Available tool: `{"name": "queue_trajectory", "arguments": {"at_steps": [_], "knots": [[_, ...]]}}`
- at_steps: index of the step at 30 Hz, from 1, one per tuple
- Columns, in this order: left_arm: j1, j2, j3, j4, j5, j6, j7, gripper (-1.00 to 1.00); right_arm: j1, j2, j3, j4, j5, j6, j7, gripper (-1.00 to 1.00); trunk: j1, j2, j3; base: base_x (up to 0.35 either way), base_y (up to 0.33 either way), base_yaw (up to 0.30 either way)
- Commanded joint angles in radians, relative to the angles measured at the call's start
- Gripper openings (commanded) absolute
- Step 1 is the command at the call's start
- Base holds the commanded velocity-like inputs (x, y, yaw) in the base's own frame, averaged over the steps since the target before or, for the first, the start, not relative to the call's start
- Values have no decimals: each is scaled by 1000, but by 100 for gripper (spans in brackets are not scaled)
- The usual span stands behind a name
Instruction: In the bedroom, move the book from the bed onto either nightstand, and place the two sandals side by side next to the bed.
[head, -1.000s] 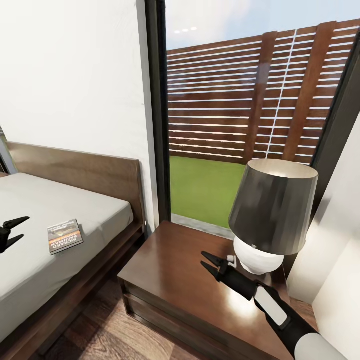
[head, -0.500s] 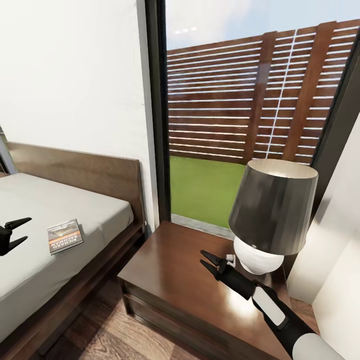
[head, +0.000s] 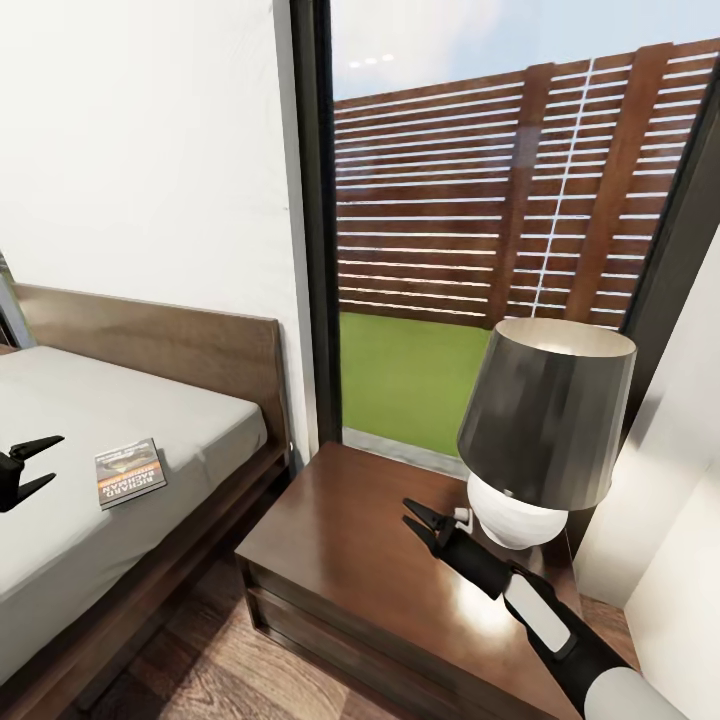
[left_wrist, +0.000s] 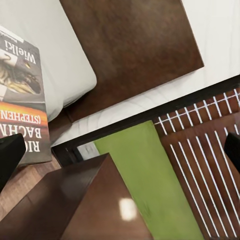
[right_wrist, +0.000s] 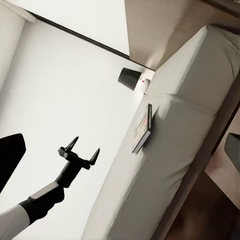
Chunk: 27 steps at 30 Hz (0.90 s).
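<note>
Lying on the bed: the book (head: 130, 472) rested flat on the light-grey mattress of the bed (head: 60, 520), cover up, near the edge that faced the nightstand; in the left wrist view the book (left_wrist: 22, 100) showed its orange band and white lettering.
Left gripper: the left gripper (head: 27, 468) hovered above the mattress, just beside the book and apart from it, fingers spread wide with nothing between them; in the right wrist view the left gripper (right_wrist: 79, 152) showed the same gaping fork over the bed.
Right gripper: the right gripper (head: 418, 524) hung low over the nightstand's top, close to the lamp's white base, its two fingertips spread wide apart and bare of any load.
Nightstand: the nightstand (head: 340, 560) stood just beside the bed frame, its glossy dark-brown top carrying the lamp (head: 545, 430) toward its far right corner.
Window: the window (head: 500, 200) behind the nightstand showed a slatted brown fence and green ground.
Floor: the wood-plank floor (head: 210, 670) lay between bed frame and nightstand.
</note>
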Motion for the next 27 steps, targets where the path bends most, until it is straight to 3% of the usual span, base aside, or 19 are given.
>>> {"name": "queue_trajectory", "arguments": {"at_steps": [1,21,27], "knots": [[-1,0,8,1,-6,6,-2,100,-1,-1,3,0,-11,7,0,100,0,0,-1,0,0,0],[-1,2,8,0,-8,7,0,100,1,3,10,11,-7,-16,-4,100,0,0,-3,0,0,47],[-1,2,7,-1,-51,8,-2,100,1,6,14,14,-6,-19,-5,100,0,0,-6,0,0,119]]}}
